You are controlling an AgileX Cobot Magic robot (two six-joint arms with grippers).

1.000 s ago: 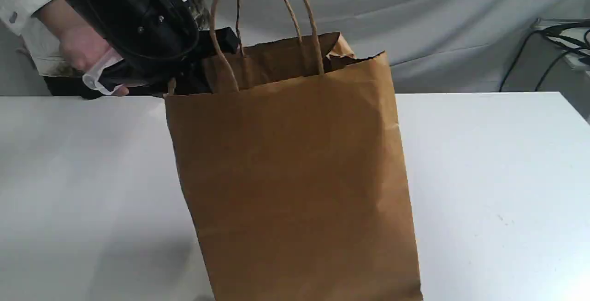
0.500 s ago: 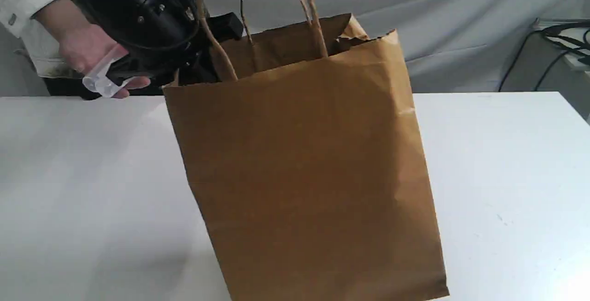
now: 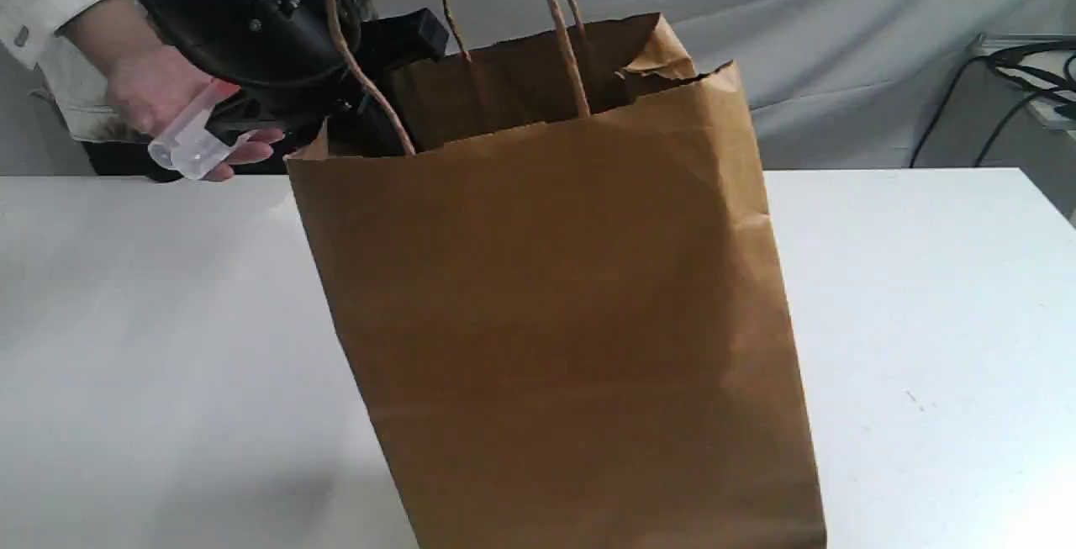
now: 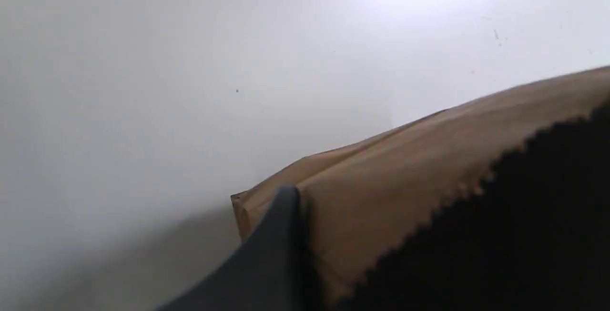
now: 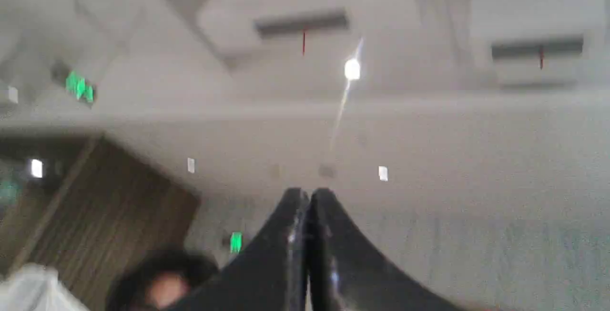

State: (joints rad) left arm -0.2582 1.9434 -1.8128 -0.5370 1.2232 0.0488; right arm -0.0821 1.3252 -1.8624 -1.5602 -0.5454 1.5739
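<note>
**Clamping the rim of a leaning paper bag**

Nearest the camera, a brown paper bag (image 3: 546,322) stands open on the white worktop (image 3: 126,322). It leans, and its twisted handles (image 3: 559,44) rise from the rim. At the bag's upper left corner the black left arm (image 3: 244,19) reaches over the rim. The left jaws are closed on the paper wall there. In the wrist view the outer finger (image 4: 279,239) lies flat against the bag's outside, while the other is hidden in the dark interior. Just behind the arm a person's hand (image 3: 147,91) holds a small clear plastic container (image 3: 189,145) above the worktop's far edge. Beyond hangs a grey cloth backdrop (image 3: 841,44), with black cables (image 3: 1009,70) at far right. The right jaws are pressed together on nothing, aimed up towards a ceiling (image 5: 405,125), outside the exterior view.
</note>
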